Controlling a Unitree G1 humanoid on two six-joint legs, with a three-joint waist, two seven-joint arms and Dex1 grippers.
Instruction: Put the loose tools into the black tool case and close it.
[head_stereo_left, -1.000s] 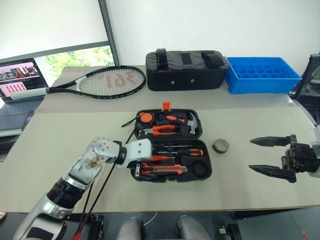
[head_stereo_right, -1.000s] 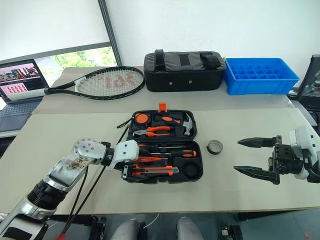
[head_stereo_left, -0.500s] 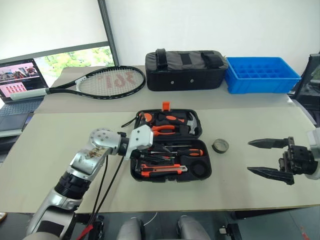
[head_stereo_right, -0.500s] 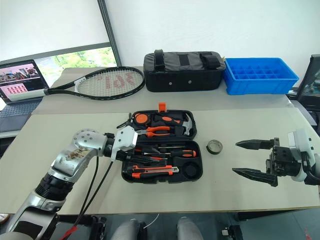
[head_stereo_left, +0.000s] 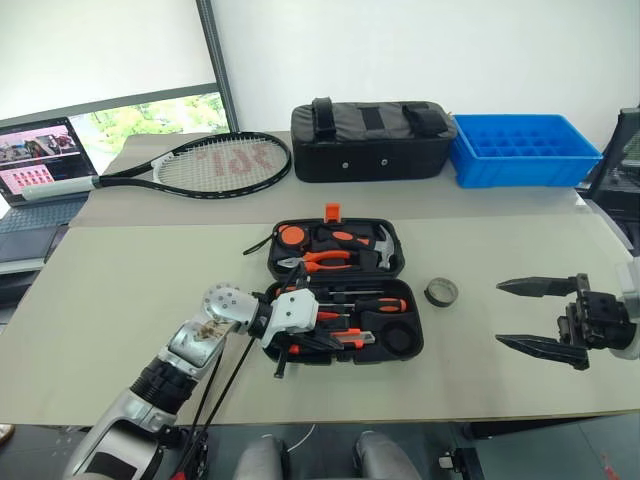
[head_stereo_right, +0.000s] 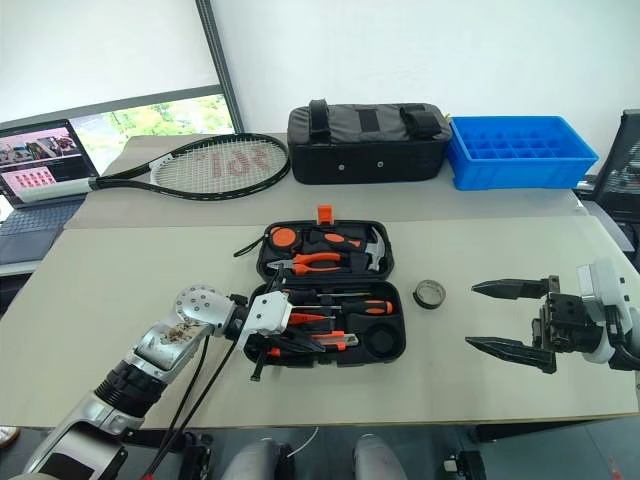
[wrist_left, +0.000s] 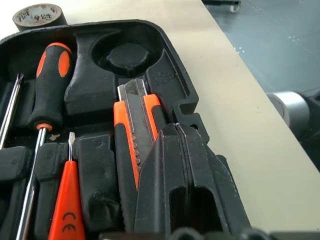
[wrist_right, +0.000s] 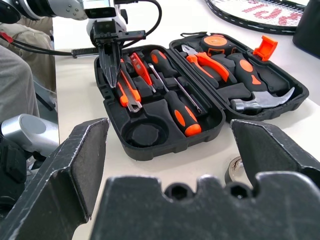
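Observation:
The black tool case (head_stereo_left: 417, 330) lies open in the middle of the table, with pliers and a hammer in its far half. Its near half holds a black-and-orange screwdriver (wrist_left: 47, 85), a small orange screwdriver (wrist_left: 67, 200) and the orange-black utility knife (wrist_left: 131, 135). My left gripper (wrist_left: 177, 126) is shut with nothing in it. It hovers low over the knife at the case's front left (head_stereo_left: 325, 338). A dark tape roll (head_stereo_left: 441, 291) lies loose on the table right of the case. Further right my right gripper (head_stereo_left: 540, 315) stands open and empty, above the table.
A tennis racket (head_stereo_left: 215, 160), a black fabric bag (head_stereo_left: 372, 140) and a blue tray (head_stereo_left: 525, 150) line the far side of the table. A laptop (head_stereo_left: 40, 160) stands at the far left.
My left gripper has shut and moved toward the case's front edge, over the knife. The right gripper has stayed where it was.

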